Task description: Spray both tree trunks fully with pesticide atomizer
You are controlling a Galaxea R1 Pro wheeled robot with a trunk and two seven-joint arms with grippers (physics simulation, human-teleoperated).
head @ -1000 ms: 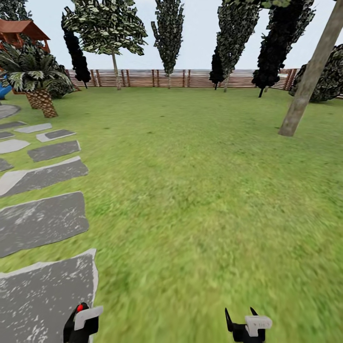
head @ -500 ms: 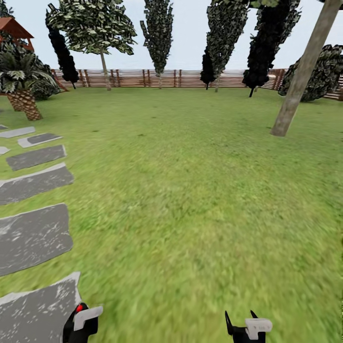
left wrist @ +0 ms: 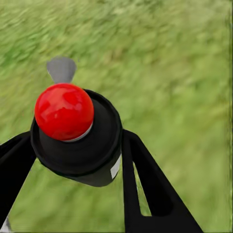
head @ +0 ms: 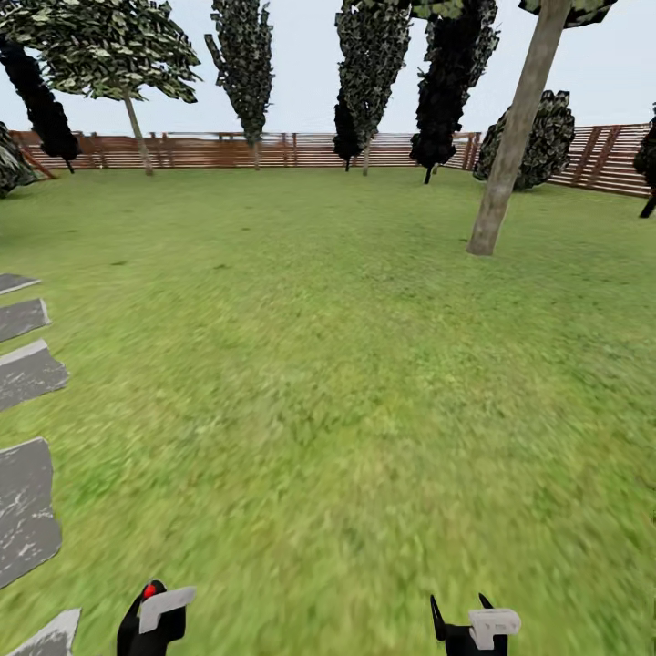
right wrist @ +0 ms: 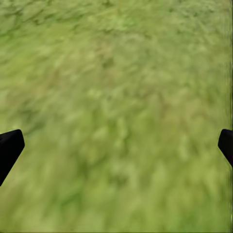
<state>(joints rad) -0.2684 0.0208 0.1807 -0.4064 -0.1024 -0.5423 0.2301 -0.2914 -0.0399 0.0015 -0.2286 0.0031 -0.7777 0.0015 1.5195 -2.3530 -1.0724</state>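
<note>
The left tool (left wrist: 80,160) is gripping the pesticide atomizer (left wrist: 77,138), a black cylinder with a round red cap, its two black fingers (left wrist: 145,189) pressing against the can's sides. In the head view the same atomizer (head: 150,615) is showing at the lower left, its red top peeking above the left tool (head: 155,629). The right tool (right wrist: 116,145) is standing wide open and holding nothing, its two dark fingertips (right wrist: 9,148) sitting far apart over bare grass; in the head view it (head: 465,624) is hanging at the lower right.

The lawn (head: 346,364) is spreading ahead. A thick, smooth, leaning tree trunk (head: 515,128) is rising from the grass toward the lawn's far right, well apart from the robot. Grey paving slabs (head: 23,510) are lying along the lawn's left edge. A brown slatted fence (head: 273,150) is running along the far edge, with dark narrow trees (head: 241,64) standing before it.
</note>
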